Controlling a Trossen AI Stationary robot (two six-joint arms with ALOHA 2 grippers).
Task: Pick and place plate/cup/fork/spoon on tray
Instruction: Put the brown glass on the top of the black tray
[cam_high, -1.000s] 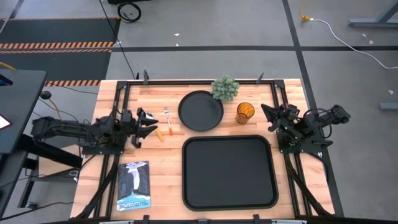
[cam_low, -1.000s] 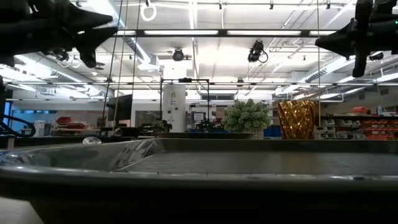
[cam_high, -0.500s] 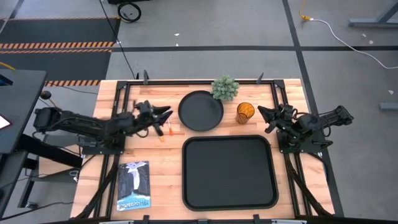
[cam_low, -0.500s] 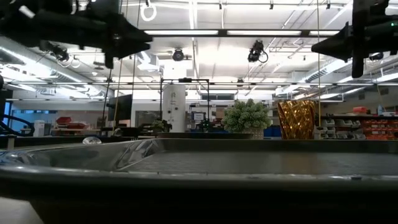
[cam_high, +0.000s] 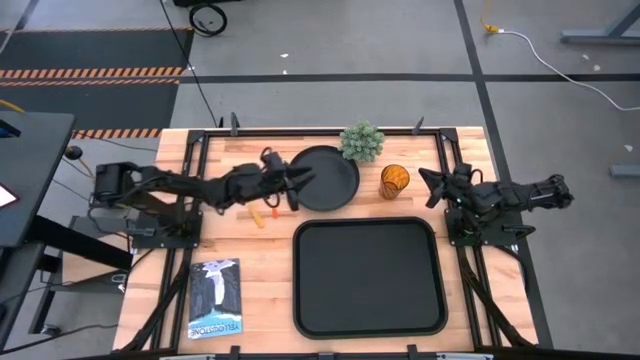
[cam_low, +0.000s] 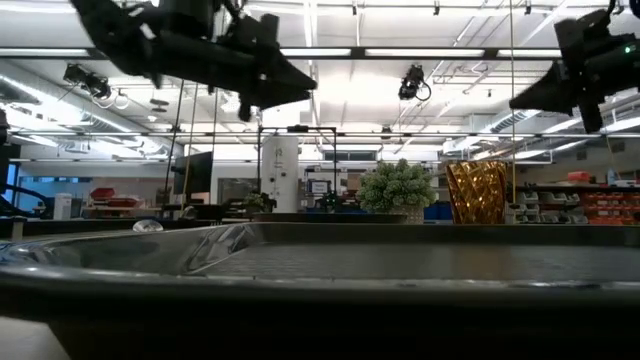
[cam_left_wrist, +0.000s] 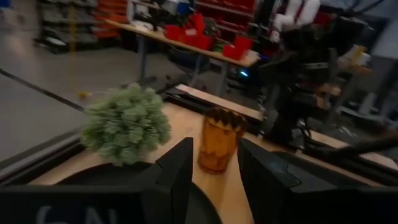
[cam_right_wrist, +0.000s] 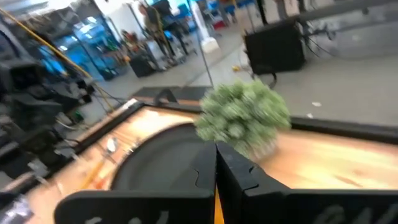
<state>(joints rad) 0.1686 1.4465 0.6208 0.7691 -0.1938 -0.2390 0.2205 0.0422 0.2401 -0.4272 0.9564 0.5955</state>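
The round black plate (cam_high: 325, 178) lies flat on the table, just beyond the tray's far rim. The black tray (cam_high: 368, 277) lies at the near middle. The amber cup (cam_high: 394, 181) stands upright right of the plate. My left gripper (cam_high: 303, 181) hangs open well above the plate's left rim, pointing toward the cup (cam_left_wrist: 219, 140). Two orange handles, the fork's (cam_high: 276, 208) and the spoon's (cam_high: 258, 217), lie left of the plate; my left arm hides their metal ends. My right gripper (cam_high: 424, 186) is shut and raised, just right of the cup.
A small green potted plant (cam_high: 362, 141) stands at the far edge, between plate and cup. A book (cam_high: 215, 298) lies at the near left. Black frame rails run along the table's left and right sides.
My left arm has reached out from the table's left side toward the right. Its gripper has passed over the fork and spoon and now hangs above the plate's left rim. None of the things on the table has moved.
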